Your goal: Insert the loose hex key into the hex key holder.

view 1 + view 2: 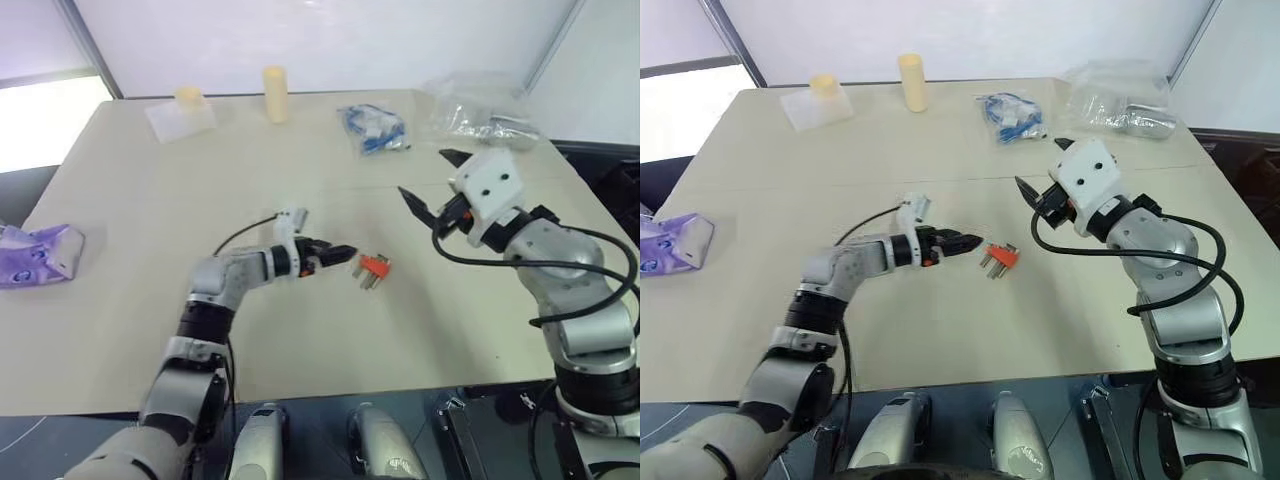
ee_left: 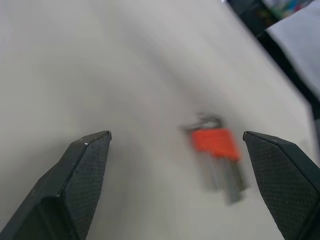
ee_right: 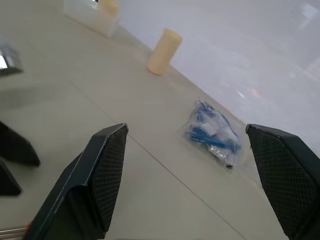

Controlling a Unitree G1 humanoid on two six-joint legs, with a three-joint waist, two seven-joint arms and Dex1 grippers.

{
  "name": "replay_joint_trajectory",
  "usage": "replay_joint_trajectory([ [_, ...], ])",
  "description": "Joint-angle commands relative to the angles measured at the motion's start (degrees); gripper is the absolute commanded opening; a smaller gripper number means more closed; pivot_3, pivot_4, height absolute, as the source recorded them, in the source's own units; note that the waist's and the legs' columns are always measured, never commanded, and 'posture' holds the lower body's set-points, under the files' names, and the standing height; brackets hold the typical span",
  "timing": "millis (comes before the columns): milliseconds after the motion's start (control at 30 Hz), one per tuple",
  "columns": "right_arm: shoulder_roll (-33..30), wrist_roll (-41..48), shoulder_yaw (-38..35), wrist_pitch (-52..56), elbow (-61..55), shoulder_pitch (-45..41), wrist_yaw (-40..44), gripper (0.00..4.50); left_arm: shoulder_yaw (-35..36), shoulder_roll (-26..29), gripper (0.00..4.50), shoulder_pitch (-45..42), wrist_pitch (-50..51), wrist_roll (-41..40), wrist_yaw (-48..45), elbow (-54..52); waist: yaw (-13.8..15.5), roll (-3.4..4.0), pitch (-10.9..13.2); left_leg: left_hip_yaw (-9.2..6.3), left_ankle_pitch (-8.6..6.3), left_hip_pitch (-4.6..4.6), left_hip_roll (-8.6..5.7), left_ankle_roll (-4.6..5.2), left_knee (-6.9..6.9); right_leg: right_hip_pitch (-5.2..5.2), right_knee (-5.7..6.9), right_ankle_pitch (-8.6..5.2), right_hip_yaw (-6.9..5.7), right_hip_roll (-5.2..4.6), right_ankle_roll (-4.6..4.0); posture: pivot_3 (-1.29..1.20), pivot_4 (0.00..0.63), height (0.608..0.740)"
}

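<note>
Just beside the hex key holder, open-jawed left pincer.

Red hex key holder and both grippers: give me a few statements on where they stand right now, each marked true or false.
1. The small red plastic hex key holder lies on the beige table. True.
2. The left gripper is shut on the holder. False: its fingers stand apart, the holder lying free ahead of them.
3. The right gripper is open and holds nothing. True.
4. The blue-filled clear plastic bag sits in the right gripper. False: it lies on the table beyond it.
5. The purple-white patterned pouch touches the holder. False: it lies far off at the table's left edge.
</note>
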Motion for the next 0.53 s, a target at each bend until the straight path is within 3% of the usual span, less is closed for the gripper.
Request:
replay_joint_trajectory([
  [33,-2.59,1.53,-0.57,-0.79,-0.52,-0.61,4.02,3.93,-0.99,4.58,4.45,0.99,-5.49,1.97,-4.52,-6.72,0.37,0.01,0.01,-0.01,0.0,-0.05,0.02,0.0,0.0,-0.04,0.0,0.0,0.0,-0.04,0.0,0.0,0.15,0.74],
  [200,-9.48,3.39,-0.99,-1.7,0.92,2.03,12.86,3.93,2.25,8.77,4.45,0.1,-6.18,-0.78,-7.49,-12.75,1.63,0.01,0.01,-0.03,0.0,-0.16,-0.07,0.01,0.1,0.07,-0.19,0.0,-0.1,-0.26,0.02,0.0,0.15,0.74],
  [533,-26.18,8.23,-6.22,-4.17,1.78,9.98,31.26,3.93,3.89,23.51,4.45,4.88,-2.54,-7.0,-19.19,-28.57,0.72,0.02,0.03,-0.02,-0.04,-0.14,0.01,0.06,0.01,0.07,-0.26,-0.01,-0.1,-0.19,0.01,0.0,0.15,0.74],
])
